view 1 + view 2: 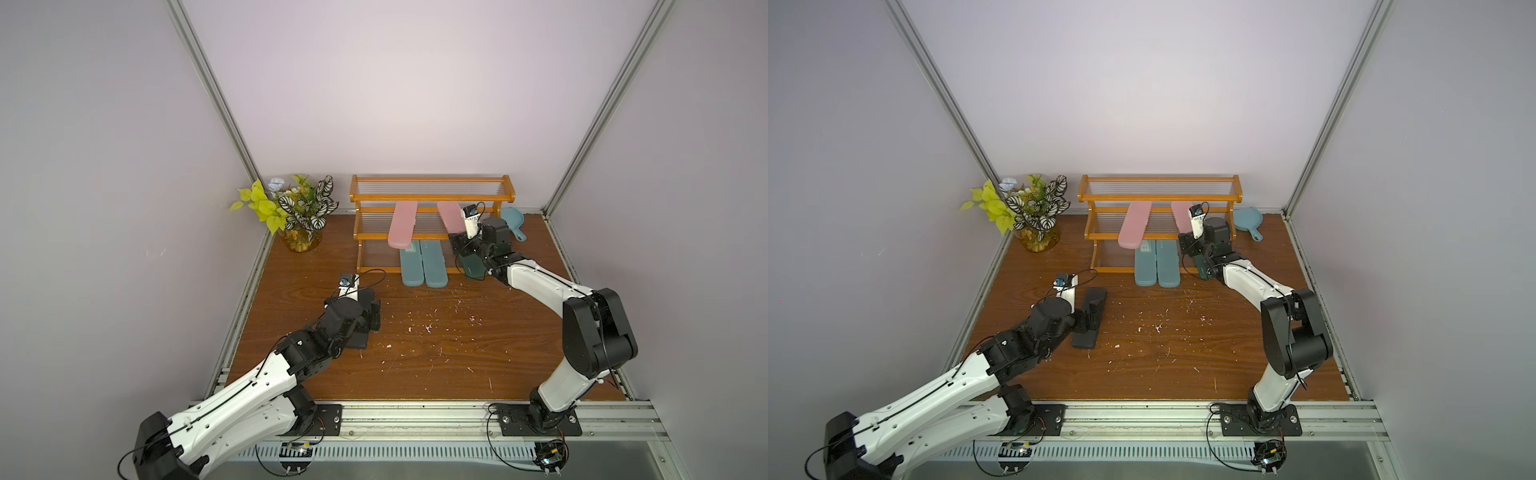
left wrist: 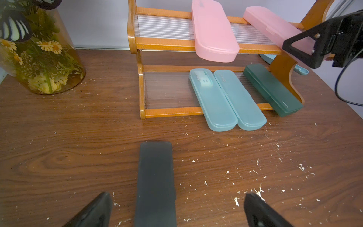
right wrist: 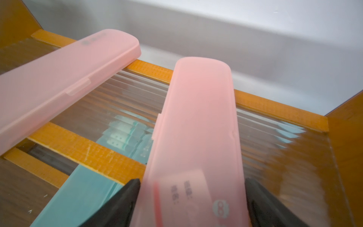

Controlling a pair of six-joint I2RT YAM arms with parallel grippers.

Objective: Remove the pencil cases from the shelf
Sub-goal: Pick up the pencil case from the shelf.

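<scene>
The orange-brown shelf (image 1: 432, 194) (image 2: 167, 46) stands at the back of the table. Two pale pink pencil cases lie on its middle tier, one on the left (image 1: 402, 224) (image 3: 59, 78). My right gripper (image 1: 457, 241) (image 3: 191, 179) is closing on the near end of the right pink one (image 1: 449, 218) (image 3: 198, 127), a finger against each long side. Two teal cases (image 1: 423, 265) (image 2: 227, 98) and a dark green case (image 2: 273, 90) rest on the bottom tier. A black case (image 1: 1090, 318) (image 2: 155, 182) lies on the table. My left gripper (image 1: 1088, 316) (image 2: 177, 194) stands open over it, fingers well apart from it.
A glass vase of flowers and leaves (image 1: 301, 237) (image 2: 49, 59) stands left of the shelf near the back corner. A small blue handled pan (image 1: 513, 222) lies right of the shelf. Walls and metal rails close in the table's sides. White flecks dot the wooden table (image 1: 415, 357).
</scene>
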